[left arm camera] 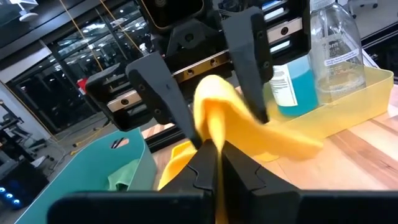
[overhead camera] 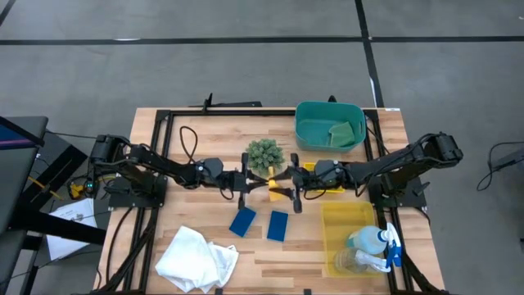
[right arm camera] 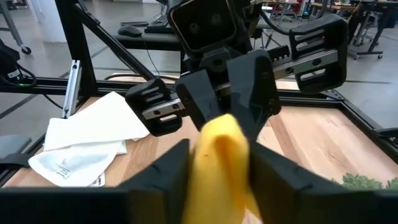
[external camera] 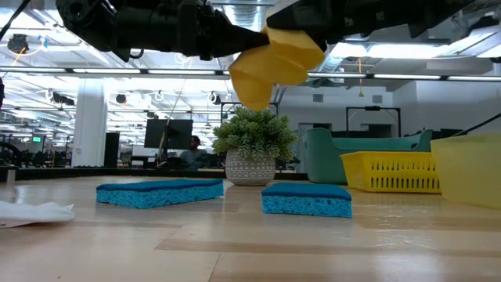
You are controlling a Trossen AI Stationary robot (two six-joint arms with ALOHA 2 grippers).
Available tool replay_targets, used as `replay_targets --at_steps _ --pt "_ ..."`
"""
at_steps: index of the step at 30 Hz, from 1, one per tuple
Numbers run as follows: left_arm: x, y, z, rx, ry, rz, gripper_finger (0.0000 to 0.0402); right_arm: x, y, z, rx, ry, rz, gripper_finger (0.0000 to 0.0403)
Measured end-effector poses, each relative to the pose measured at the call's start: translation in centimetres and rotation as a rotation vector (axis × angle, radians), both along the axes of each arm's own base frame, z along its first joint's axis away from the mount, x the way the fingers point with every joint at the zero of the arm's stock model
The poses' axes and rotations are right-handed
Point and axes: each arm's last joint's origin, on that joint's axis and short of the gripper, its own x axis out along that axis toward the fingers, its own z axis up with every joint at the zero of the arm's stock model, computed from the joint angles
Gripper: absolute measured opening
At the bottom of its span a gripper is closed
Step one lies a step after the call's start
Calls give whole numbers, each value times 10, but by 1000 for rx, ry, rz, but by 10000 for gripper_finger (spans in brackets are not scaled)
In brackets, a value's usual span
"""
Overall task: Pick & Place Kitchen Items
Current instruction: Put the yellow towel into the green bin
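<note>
The yellow sponge (external camera: 275, 61) hangs in the air above the bench (overhead camera: 205, 147), just in front of the plant ball (overhead camera: 264, 154), pinched at one end by the left claw (overhead camera: 246, 183), whose fingers are closed on it. The right claw (overhead camera: 292, 187) meets it from the other side, its fingers around the sponge and closing but not yet pressing it. Two blue sponges (overhead camera: 242, 221) lie on the bench nearby.

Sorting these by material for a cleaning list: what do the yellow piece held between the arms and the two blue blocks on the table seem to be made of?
Yellow sponge: looks like soft foam or cloth, matte; it folds and droops where it is pinched.
Blue sponges: seemingly porous cellulose-type foam, matte; their sides look pitted and rough.
</note>
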Motion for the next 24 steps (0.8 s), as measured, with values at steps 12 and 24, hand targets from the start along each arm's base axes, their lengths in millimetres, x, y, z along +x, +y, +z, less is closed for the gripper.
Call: replay_targets --at_steps 12,24 --pt "0 -1 -1 -27 16 -16 12 0 0 0 -23 2 18 15" --pt "-4 7 -2 -12 62 231 53 0 0 -1 -16 12 4 4"
